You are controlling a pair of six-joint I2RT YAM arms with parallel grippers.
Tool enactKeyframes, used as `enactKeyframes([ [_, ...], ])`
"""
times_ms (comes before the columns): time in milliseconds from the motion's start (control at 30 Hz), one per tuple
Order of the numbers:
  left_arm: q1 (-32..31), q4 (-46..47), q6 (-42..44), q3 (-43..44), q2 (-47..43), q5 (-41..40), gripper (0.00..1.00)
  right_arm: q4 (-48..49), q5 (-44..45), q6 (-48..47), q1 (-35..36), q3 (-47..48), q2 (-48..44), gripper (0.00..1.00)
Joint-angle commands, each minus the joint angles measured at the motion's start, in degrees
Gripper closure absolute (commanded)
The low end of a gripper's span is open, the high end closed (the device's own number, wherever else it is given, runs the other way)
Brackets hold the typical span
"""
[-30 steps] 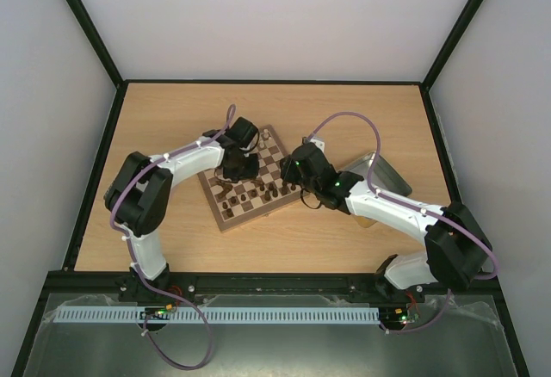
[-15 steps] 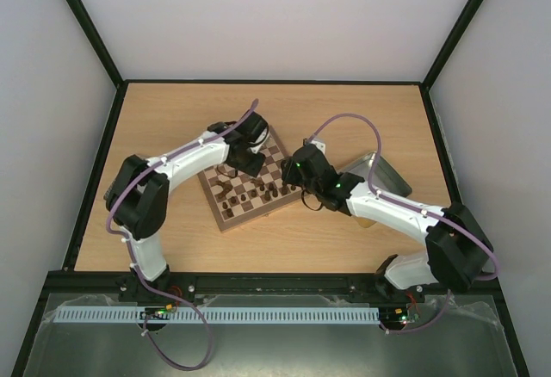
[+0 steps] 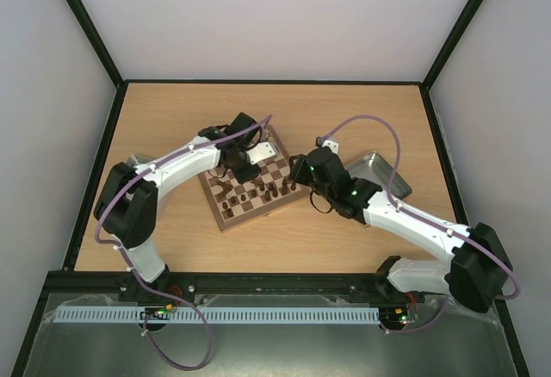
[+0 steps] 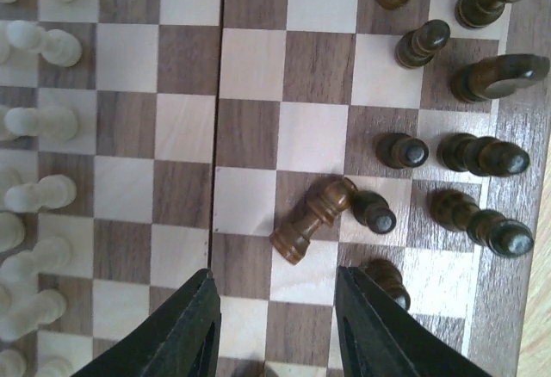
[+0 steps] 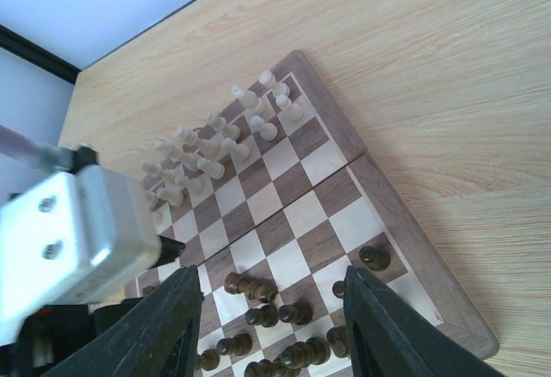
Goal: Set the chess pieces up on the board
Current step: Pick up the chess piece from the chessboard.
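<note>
A: State of left gripper (image 4: 275, 287)?
B: Jaws parted, nothing held. 1 dark piece (image 4: 312, 219) lies toppled on the board (image 4: 250, 67) just ahead.
A: And right gripper (image 5: 269, 282)?
B: Parted, empty.
A: Progress?
B: To the left, cream pieces (image 4: 39, 123) look ranked; to the right, dark pieces (image 4: 482, 157) unfinished.

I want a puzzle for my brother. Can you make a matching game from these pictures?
1 cream chess pieces
2 stray dark brown piece
3 metal tray
4 left gripper

A open, holding nothing
B lying on its side
C beside the board, on its right
D in rows at the board's end

Pairs: 1-D, 2-B, 3-C, 4-A.
</note>
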Motion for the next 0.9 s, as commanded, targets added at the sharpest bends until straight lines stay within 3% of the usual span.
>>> enactKeyframes([
  [0, 0.8, -1.6, 8.3, 2.2, 3.9, 2.1, 0.61, -1.0, 3.3, 1.4, -0.2, -1.5, -2.9, 0.55],
  [367, 1.1, -1.7, 8.2, 4.0, 8.7, 0.2, 0.61, -1.1, 3.6, 1.2, -0.2, -1.2, -3.1, 0.55],
  [867, 1.9, -3.7, 10.0, 4.2, 11.2, 3.5, 0.62, -1.5, 4.3, 1.1, -0.2, -1.1, -2.8, 0.55],
])
